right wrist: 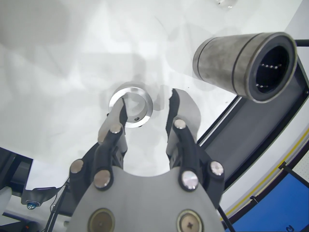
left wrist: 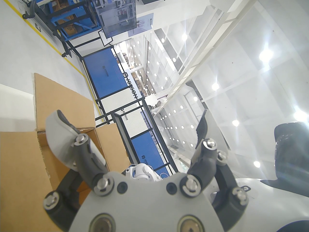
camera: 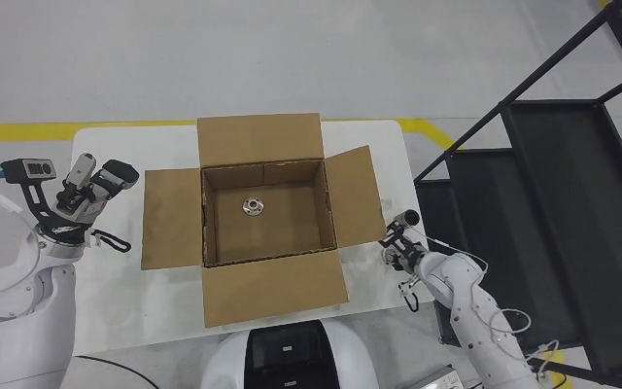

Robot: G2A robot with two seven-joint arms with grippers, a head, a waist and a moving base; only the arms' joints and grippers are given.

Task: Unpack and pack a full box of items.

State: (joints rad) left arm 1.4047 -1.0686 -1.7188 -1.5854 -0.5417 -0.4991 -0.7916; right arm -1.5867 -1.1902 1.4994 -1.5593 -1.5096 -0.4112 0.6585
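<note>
Right end effector [right wrist: 147, 97] spread, one finger [right wrist: 116, 117] over metal ring [right wrist: 143, 114], left end effector [left wrist: 130, 114] spread, empty

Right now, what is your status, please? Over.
Left gripper open beside box. Right gripper open at metal ring. Box holds one metal part. Cylinder near ring.

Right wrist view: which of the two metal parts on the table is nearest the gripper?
The short silver ring, at the right gripper's fingertip; the long grey cylinder lies farther off.
</note>
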